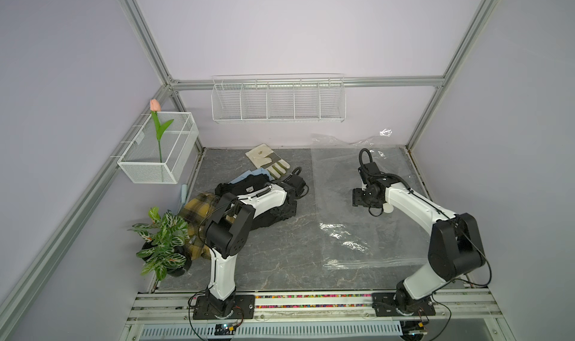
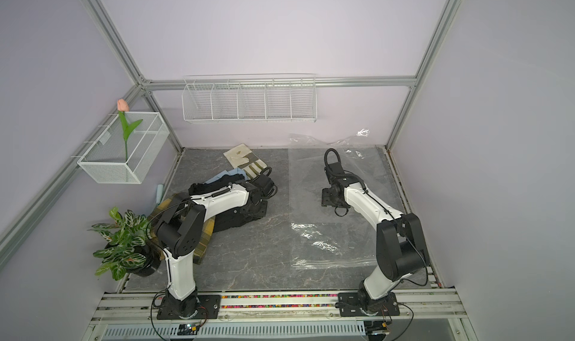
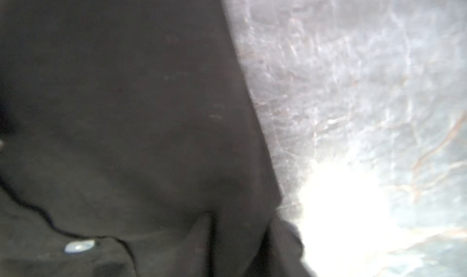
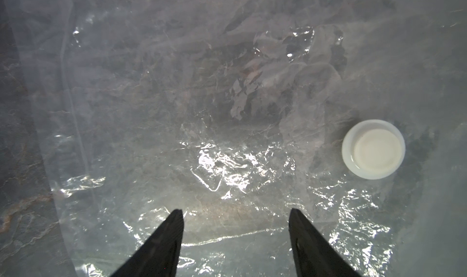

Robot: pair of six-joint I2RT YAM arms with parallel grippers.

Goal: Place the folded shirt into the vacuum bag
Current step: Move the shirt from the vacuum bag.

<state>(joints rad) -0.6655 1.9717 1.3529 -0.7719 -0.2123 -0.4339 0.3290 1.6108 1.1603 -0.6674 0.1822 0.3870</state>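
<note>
The folded shirt (image 1: 273, 213) (image 2: 239, 218) is black and lies left of centre on the grey table. My left gripper (image 1: 288, 203) (image 2: 257, 199) is pressed down into its right part, mostly hidden under the wrist. In the left wrist view black shirt cloth (image 3: 126, 111) fills the left part of the picture, and cloth is bunched between the gripper's (image 3: 240, 237) dim, close-set fingers. The vacuum bag (image 1: 357, 236) (image 2: 326, 239) (image 4: 227, 98) lies flat on the right, its zip strip (image 1: 373, 263) at the front. My right gripper (image 1: 356, 197) (image 2: 325, 197) (image 4: 235, 213) hovers open over it, near the white valve (image 4: 373, 149).
A work glove (image 1: 267, 160) and a light blue cloth (image 1: 245, 176) lie behind the shirt. A yellow plaid cloth (image 1: 199, 211) and a potted plant (image 1: 161, 243) sit at the left. A mesh basket (image 1: 174, 168) and a wire rack (image 1: 278, 101) hang on the walls.
</note>
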